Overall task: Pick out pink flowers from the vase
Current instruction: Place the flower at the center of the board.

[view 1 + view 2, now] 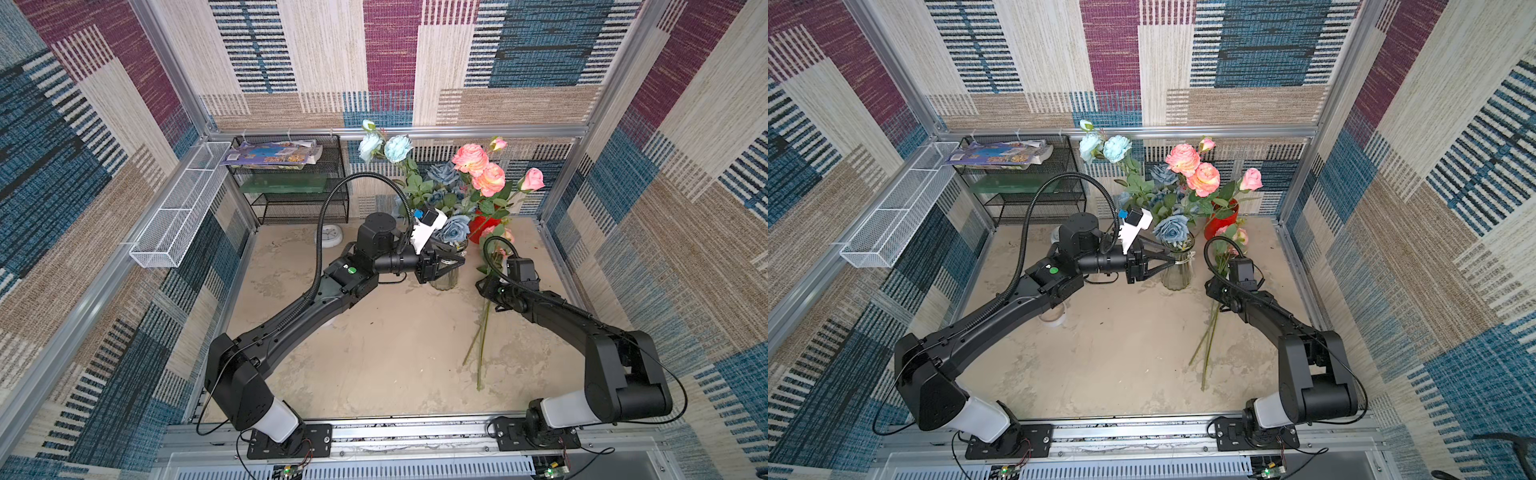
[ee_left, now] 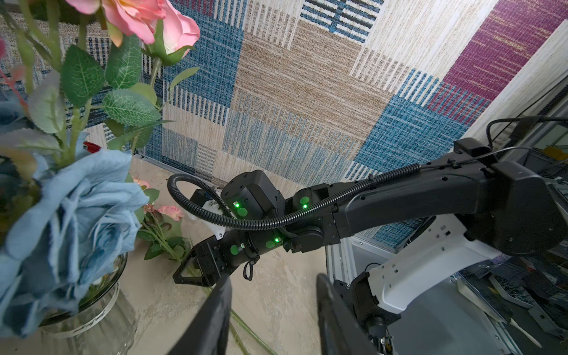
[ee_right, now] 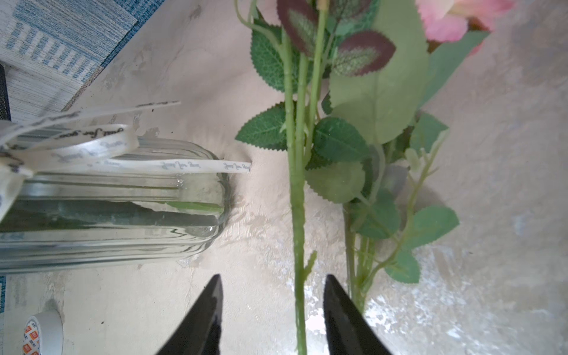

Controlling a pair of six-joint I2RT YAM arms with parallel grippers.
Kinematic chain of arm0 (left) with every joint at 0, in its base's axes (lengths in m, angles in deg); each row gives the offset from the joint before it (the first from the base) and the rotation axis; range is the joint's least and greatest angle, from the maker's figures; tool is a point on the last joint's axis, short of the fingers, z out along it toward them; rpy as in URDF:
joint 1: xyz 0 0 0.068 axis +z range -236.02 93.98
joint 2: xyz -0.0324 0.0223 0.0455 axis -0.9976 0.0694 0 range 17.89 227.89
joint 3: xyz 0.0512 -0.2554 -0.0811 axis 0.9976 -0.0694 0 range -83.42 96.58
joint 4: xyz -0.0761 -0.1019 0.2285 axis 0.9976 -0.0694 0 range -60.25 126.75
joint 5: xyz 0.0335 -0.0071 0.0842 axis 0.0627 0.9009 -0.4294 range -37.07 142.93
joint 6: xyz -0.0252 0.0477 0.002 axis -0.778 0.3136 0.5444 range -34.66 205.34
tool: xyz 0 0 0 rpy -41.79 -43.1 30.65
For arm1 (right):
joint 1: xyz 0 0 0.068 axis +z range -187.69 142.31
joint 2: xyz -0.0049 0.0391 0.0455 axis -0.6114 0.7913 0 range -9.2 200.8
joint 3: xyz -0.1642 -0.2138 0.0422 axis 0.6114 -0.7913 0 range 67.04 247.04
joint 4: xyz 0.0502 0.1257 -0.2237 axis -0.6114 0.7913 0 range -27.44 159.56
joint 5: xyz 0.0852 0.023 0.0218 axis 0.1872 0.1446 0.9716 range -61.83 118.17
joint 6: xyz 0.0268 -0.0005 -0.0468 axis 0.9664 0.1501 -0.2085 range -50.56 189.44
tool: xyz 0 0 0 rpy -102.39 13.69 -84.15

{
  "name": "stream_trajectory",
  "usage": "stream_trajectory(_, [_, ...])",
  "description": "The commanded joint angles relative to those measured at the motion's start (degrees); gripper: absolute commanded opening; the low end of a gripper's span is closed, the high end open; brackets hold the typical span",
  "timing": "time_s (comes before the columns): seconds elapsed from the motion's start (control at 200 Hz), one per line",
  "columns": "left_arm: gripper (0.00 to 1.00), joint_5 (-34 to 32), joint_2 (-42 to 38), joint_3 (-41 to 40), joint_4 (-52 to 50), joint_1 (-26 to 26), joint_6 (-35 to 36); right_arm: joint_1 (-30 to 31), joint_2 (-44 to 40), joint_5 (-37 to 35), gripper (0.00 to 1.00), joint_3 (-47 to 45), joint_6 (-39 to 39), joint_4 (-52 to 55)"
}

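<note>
The clear ribbed vase (image 1: 444,282) (image 1: 1177,276) (image 3: 107,221) stands mid-table with dusty-blue roses (image 1: 455,228) in it. Tall pink flowers (image 1: 482,170) (image 1: 1196,170) rise behind it; leaves hide where their stems end. Other pink flowers (image 1: 498,243) (image 1: 1237,237) lie flat on the table right of the vase, stems (image 1: 482,340) pointing toward the front. My left gripper (image 1: 459,262) (image 2: 273,307) is beside the blue roses, above the vase's rim, open, with only table between its fingers in the left wrist view. My right gripper (image 3: 273,307) (image 2: 184,275) is open, astride one lying stem (image 3: 298,215) without touching it.
A red cup (image 1: 478,226) stands behind the vase. A black wire shelf (image 1: 291,183) with booklets is at the back left, a white mesh basket (image 1: 183,208) on the left wall. A tape roll (image 1: 1052,320) sits under my left arm, a white round object (image 1: 331,235) near the shelf.
</note>
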Motion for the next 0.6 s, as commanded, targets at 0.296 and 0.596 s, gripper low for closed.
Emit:
stream_trajectory(0.296, [0.50,-4.61,0.80,0.24,0.17,0.10,1.66,1.06,-18.08,-14.69,0.95,0.10,-1.65,8.98])
stream_trajectory(0.596, [0.70,-22.97,5.73,9.22,-2.63,-0.54,5.25,1.13,-37.19,-14.63,1.00,-8.04,-2.84,4.11])
